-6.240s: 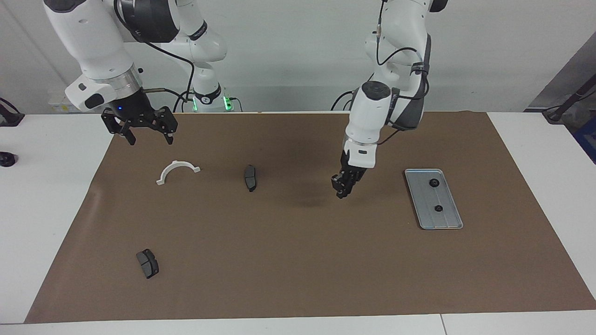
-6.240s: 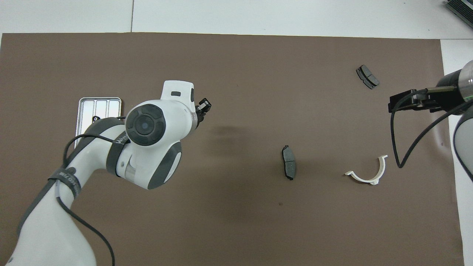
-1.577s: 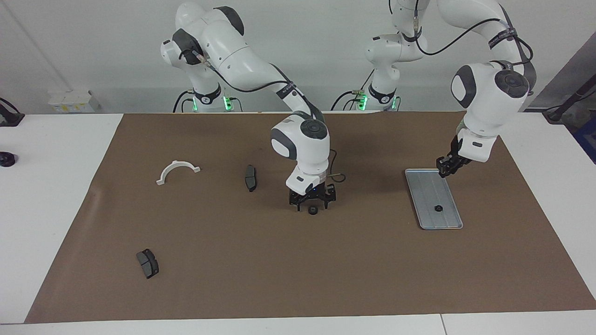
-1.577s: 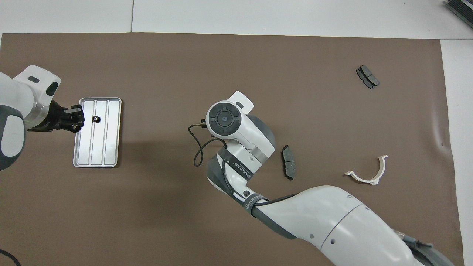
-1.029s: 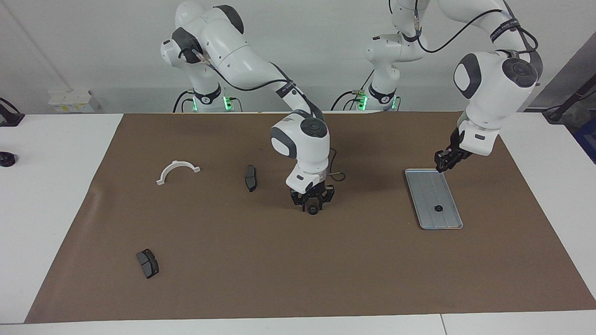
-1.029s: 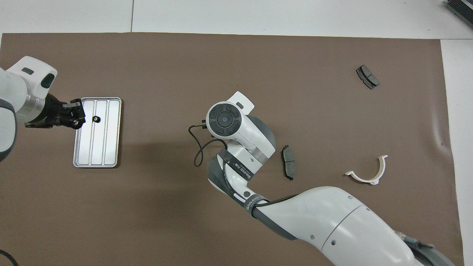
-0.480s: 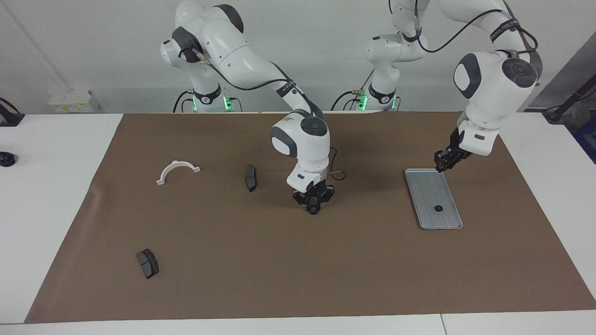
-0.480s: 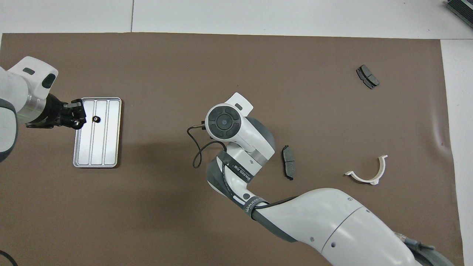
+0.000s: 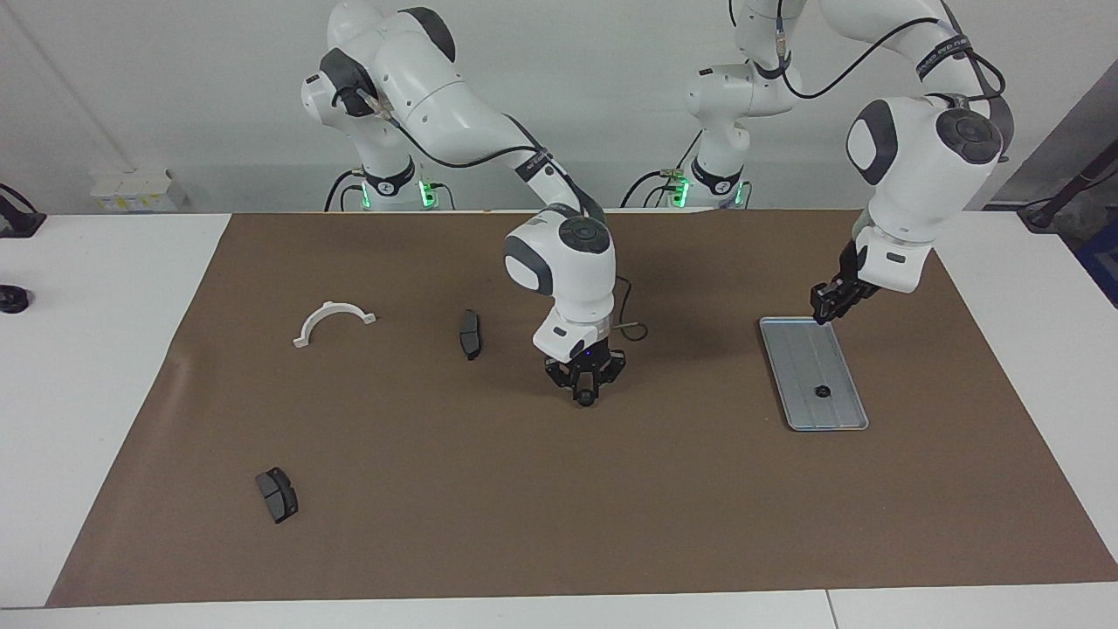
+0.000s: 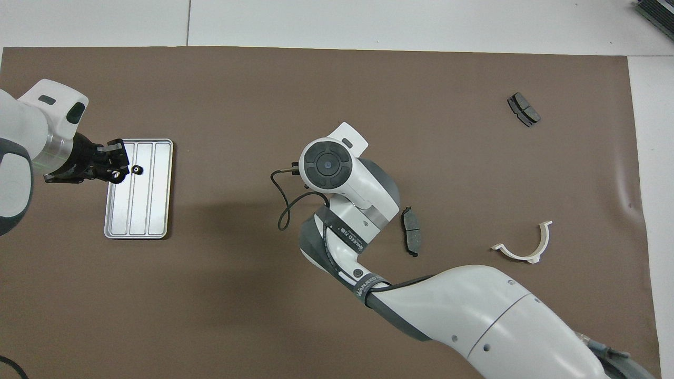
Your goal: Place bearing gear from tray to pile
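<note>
The right gripper pinches a black gear mid-desk in its fingers, the left gripper, fingers closed on another, over the tray.

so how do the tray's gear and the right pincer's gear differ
The tray gear lies free on the tray; the pinched gear is clamped in the right pincer. The tray gear is toward the left arm's end, the pinched gear at the mat's middle. Both small, black, round.
</note>
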`<action>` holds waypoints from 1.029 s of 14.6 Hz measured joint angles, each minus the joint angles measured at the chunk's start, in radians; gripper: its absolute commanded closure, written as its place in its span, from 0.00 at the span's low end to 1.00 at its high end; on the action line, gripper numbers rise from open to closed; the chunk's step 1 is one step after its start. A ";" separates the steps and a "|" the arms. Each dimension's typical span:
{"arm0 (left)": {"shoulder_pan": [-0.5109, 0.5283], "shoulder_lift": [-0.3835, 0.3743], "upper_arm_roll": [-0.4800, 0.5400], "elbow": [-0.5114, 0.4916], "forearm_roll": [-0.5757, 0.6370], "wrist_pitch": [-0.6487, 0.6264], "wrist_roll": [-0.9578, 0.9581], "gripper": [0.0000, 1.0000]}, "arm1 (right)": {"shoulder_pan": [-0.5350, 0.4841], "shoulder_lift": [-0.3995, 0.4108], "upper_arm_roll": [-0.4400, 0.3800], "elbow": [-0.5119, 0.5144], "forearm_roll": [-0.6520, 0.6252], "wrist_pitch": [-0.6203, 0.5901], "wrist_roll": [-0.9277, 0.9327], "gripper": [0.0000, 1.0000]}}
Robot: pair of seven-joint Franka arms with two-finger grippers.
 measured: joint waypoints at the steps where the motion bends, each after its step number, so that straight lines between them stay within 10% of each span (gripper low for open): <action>1: -0.001 0.000 -0.023 -0.001 -0.001 0.005 -0.044 1.00 | -0.030 -0.005 -0.001 0.013 0.000 -0.027 -0.028 1.00; 11: -0.377 0.021 -0.101 -0.215 -0.038 0.602 -0.837 1.00 | -0.461 -0.060 0.002 -0.007 0.017 -0.189 -0.453 1.00; 15: -0.430 0.151 -0.099 -0.240 -0.038 0.820 -0.980 0.96 | -0.568 -0.073 0.003 -0.060 0.017 -0.188 -0.520 1.00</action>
